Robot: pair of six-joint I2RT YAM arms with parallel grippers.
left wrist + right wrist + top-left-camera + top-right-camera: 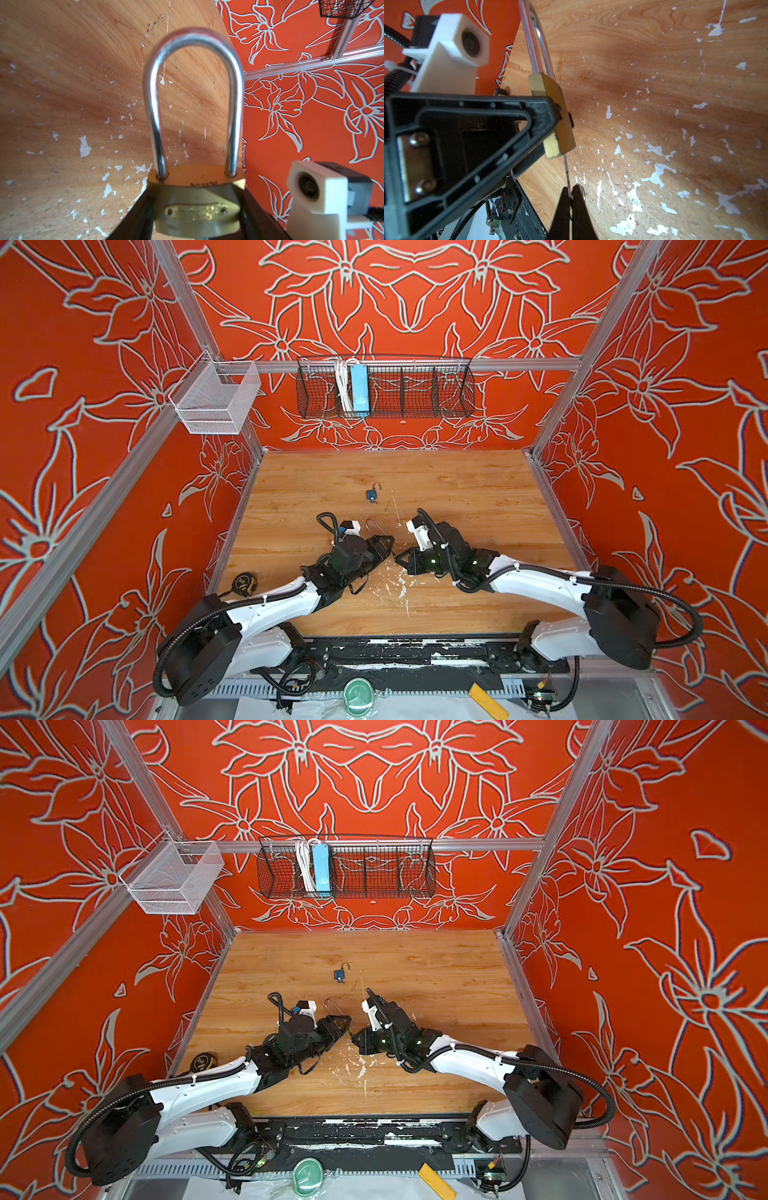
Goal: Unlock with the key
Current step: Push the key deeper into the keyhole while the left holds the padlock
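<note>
— Two grips set?
— Yes: left gripper [196, 216] has its jaws clamped across the padlock [195, 187] body; right gripper [572, 194] jaws pinch together on the key [568, 172], blade running from their tips to the padlock's base
— Unlocked?
— Not yet, I judge: shackle [195, 39] sits seated, turning remains

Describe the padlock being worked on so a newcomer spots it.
Near the middle of the wooden table, the left end effector grips a brass padlock with a long steel shackle. The other padlock, farther back, is small and blue.
</note>
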